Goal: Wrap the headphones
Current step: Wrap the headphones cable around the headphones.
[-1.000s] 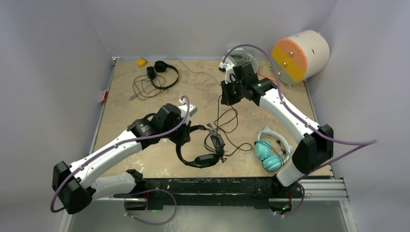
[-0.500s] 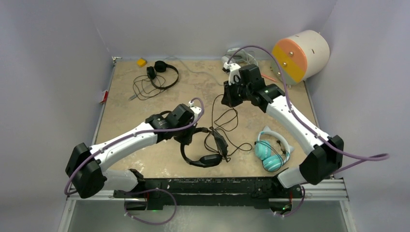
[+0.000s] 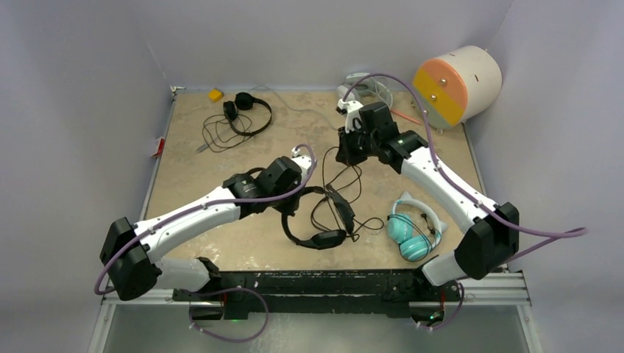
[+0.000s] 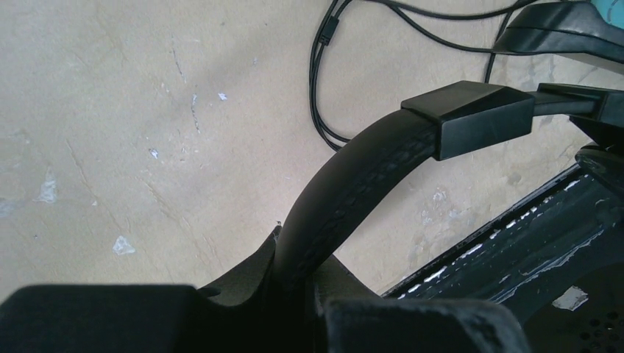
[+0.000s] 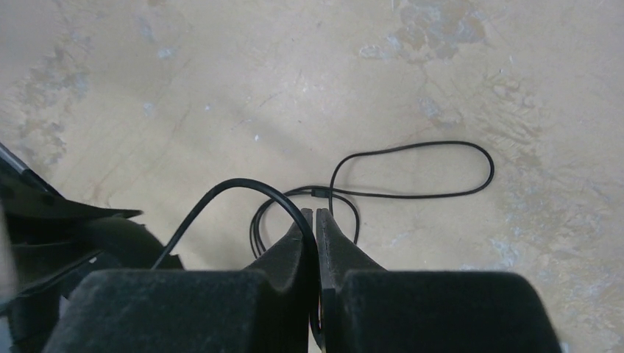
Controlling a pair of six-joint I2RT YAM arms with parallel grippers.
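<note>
A slim black pair of headphones [image 3: 316,237] lies mid-table, and my left gripper [image 3: 289,204] is shut on its padded band [image 4: 353,184], which runs up between the fingers [image 4: 305,254]. Its thin black cord [image 3: 340,176] trails toward the back in loose loops. My right gripper [image 3: 346,152] is shut on that cord [image 5: 243,185], which arches over the left fingertip and drops into the closed jaws [image 5: 315,215]. The teal pair with a white band [image 3: 412,229] rests at the front right. Another black pair [image 3: 248,112] with its tangled cord sits at the back left.
A small yellow object [image 3: 215,95] lies at the back left corner. A cream and orange cylinder [image 3: 458,83] stands beyond the back right corner, next to a pair of white headphones. The black front rail [image 3: 331,279] runs close below the held headphones.
My left arm has carried the black headphones to the right. The right gripper has barely moved, with the cord still pinched.
</note>
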